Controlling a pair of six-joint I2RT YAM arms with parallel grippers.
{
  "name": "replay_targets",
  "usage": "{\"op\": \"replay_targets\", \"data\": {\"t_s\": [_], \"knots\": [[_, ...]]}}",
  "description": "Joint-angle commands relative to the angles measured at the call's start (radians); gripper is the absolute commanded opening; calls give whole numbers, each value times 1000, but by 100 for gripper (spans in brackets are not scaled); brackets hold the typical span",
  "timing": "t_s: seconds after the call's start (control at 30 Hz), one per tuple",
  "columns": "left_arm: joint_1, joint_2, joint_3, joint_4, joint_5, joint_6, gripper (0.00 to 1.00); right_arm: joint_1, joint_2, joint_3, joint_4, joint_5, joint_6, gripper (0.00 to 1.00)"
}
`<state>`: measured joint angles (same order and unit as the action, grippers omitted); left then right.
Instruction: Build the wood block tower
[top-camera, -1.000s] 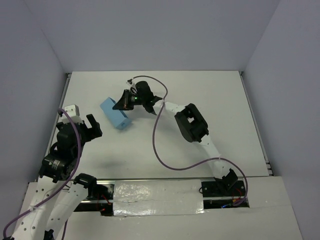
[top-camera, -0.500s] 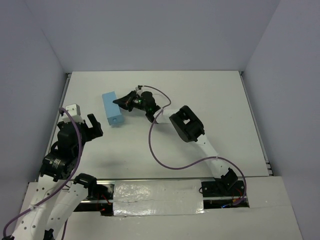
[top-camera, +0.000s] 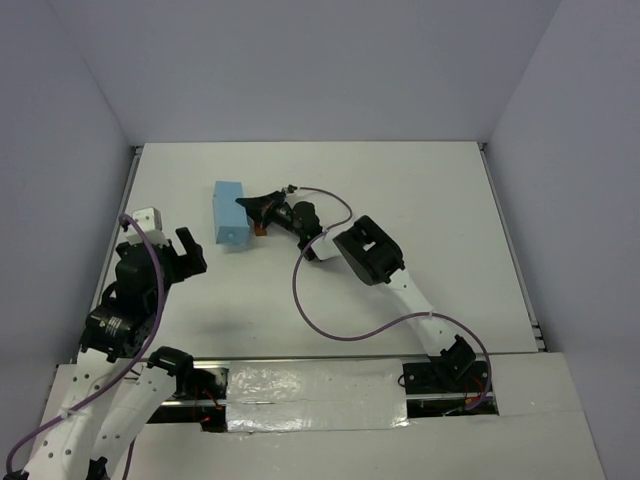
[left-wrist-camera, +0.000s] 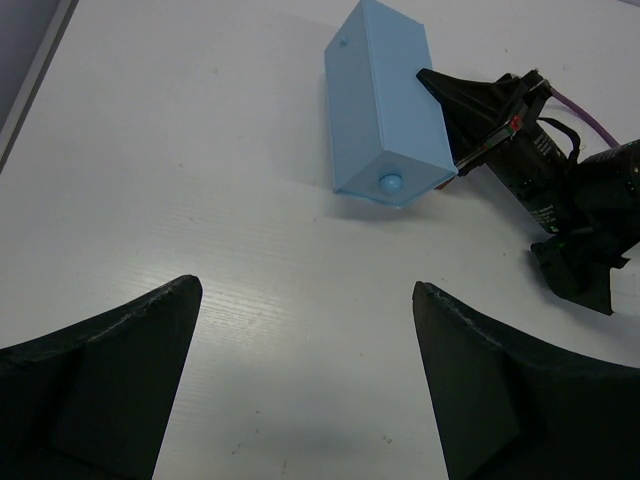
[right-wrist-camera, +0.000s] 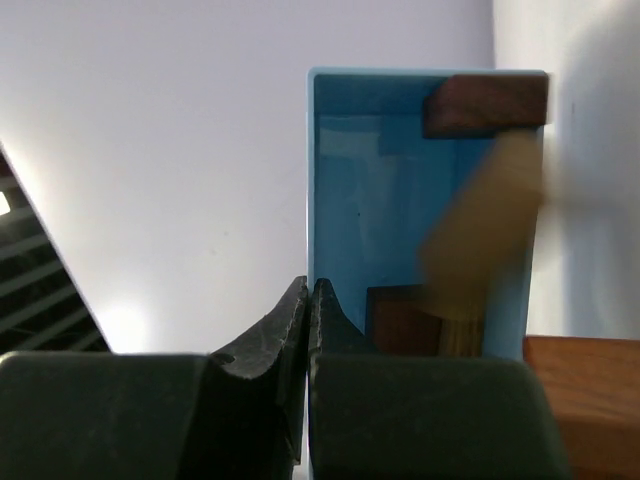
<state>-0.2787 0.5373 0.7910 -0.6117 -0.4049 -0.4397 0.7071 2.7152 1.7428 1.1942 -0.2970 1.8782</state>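
Fingers (left-wrist-camera: 110, 370) of the left gripper (left-wrist-camera: 305, 292) are seen spread wide apart, nothing being held between them, and they are hung above the bare white table (left-wrist-camera: 200, 200) at its near left side. Farther out, near the middle of the table, the right gripper (right-wrist-camera: 309, 295) is found with its fingers pressed together and the rim of a light-blue tray (left-wrist-camera: 375, 90) clamped between their tips. The tray is tipped onto its long side, so that its closed bottom is turned toward the left arm and its open face toward the right gripper. The pieces of the wood block tower are not stacked: most of those that can be made out are kept inside the tray. From the right wrist view, a brown block (right-wrist-camera: 400, 322) is seen at the near end of the tray's inside, an olive-tan piece (right-wrist-camera: 482, 232) is shown beyond it, too smeared by blur for its shape to be told, and a dark brown block (right-wrist-camera: 486, 104) is lodged in the far corner. One reddish-brown block (right-wrist-camera: 582, 405) is seen just outside the tray, beside its open face and close to the right gripper.
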Motion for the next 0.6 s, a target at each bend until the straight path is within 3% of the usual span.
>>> {"op": "replay_targets", "data": {"t_s": [0.0,0.2,0.37,0.57], "knots": [[-4,13,7,47,17,29,99,-1,20,7,281,71,104,0],[-5,16,8,49,20,30,99,-6,-15,-26,269,33,90,0],[-5,15,7,49,18,30,100,5,14,69,352,29,148,0],[-5,18,5,49,21,29,100,-3,-101,53,277,-105,85,0]]}}
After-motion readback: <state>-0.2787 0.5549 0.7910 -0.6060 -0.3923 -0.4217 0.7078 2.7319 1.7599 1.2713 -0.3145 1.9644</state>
